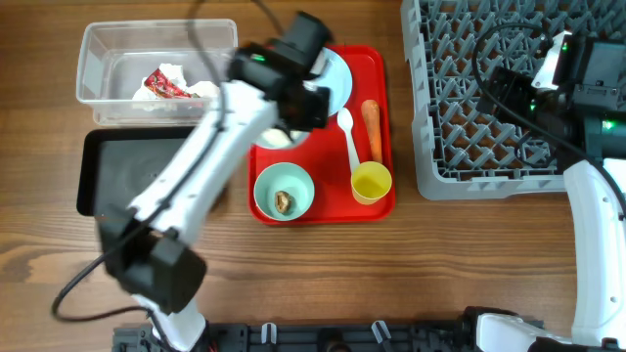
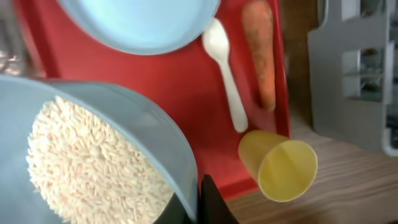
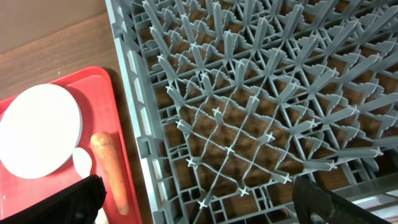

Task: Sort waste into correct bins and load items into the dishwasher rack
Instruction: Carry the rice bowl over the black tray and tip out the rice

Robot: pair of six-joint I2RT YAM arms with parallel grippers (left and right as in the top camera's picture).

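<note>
Only the left wrist view shows white rice filling a bowl, its rim clenched in the dark fingers of the left gripper. Overhead, the arm hides most of that bowl, held above the red tray. The right gripper hangs spread wide above the rack.

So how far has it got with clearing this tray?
Done: the crumpled napkin lies in the clear tub. In hand: the left gripper holds the rice bowl by its rim. Left: the carrot, the brown lump in the second bowl, the plate, spoon and yellow cup sit on the red tray. No dishes show in the rack, where the right gripper hangs open.
</note>
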